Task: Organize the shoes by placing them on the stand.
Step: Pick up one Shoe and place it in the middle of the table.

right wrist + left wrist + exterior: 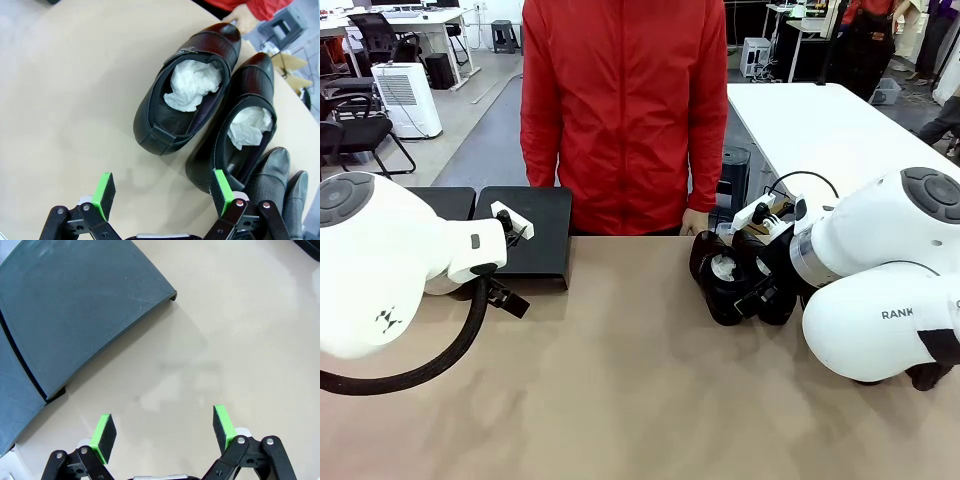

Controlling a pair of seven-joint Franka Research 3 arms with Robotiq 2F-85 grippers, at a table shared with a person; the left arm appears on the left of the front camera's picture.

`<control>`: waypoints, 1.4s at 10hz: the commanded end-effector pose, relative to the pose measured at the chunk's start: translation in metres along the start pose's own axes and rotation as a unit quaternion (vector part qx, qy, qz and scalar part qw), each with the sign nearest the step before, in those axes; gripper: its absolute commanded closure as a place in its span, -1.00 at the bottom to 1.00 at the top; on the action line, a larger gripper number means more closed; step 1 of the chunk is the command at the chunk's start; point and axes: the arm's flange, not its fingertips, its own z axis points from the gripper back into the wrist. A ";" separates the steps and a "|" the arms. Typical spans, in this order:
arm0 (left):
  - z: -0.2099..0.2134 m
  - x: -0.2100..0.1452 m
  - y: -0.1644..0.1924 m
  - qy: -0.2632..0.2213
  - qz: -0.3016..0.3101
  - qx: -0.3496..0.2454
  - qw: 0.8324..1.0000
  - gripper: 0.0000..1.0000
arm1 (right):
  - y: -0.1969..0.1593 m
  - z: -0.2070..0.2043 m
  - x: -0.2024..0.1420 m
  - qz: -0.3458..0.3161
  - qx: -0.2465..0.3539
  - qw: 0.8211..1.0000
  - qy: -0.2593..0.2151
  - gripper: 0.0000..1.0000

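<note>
— Office desks and chairs [365, 130] are seen behind a beige bench [620, 390], at whose far edge a person in a red jacket [620, 110] is stood.

— How are the shoes to be described?

— Glossy black leather is shown. The shoes [738, 282] are bunched together at the right of the bench, close to the person's hand [695, 222]. In the right wrist view two are laid side by side, toes pointed toward that hand, with crumpled white paper [192, 86] stuffed inside. Two more are glimpsed at the lower right corner, partly cut off.

— And the stand?

— A low matte-black stand [532, 232] of two flat sections is set at the far left of the bench, well apart from the shoes. A narrow seam between the sections is seen in the left wrist view.

— What is noted of each end effector?

— The left end effector [162, 422] is held wide open above the bench, just beside a corner of the stand, and nothing is gripped. The right end effector [162, 185] is spread just as wide behind the heels of the two stuffed shoes. One green pad is seen against the heel of the farther-right shoe, but whether contact is made cannot be told.
</note>
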 end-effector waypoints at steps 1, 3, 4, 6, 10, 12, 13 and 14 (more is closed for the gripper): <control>0.000 0.000 0.001 0.000 0.002 0.000 1.000 -1.00 | 0.000 0.000 0.000 0.000 0.000 1.000 0.000 -1.00; 0.000 0.000 0.001 0.000 0.002 0.000 1.000 -1.00 | 0.000 0.000 0.000 0.000 0.000 1.000 0.000 -1.00; 0.000 0.000 0.001 0.000 0.002 0.000 1.000 -1.00 | 0.000 0.000 0.000 0.000 0.000 1.000 0.000 -1.00; 0.019 0.005 0.012 -0.008 0.007 -0.002 1.000 -1.00 | -0.023 0.043 -0.005 -0.016 0.003 1.000 -0.025 -1.00; 0.084 0.015 0.092 -0.034 0.071 -0.095 0.992 -1.00 | -0.078 0.115 -0.028 -0.066 0.042 0.995 -0.068 -1.00; 0.104 0.006 0.130 -0.049 0.111 -0.137 0.983 -1.00 | -0.112 0.141 -0.053 -0.087 0.070 0.992 -0.066 -1.00; 0.117 0.001 0.145 -0.058 0.129 -0.155 0.978 -1.00 | -0.124 0.154 -0.066 -0.104 0.068 0.989 -0.082 -1.00; 0.130 -0.006 0.159 -0.079 0.141 -0.167 0.973 -1.00 | -0.137 0.168 -0.081 -0.115 0.074 0.986 -0.093 -1.00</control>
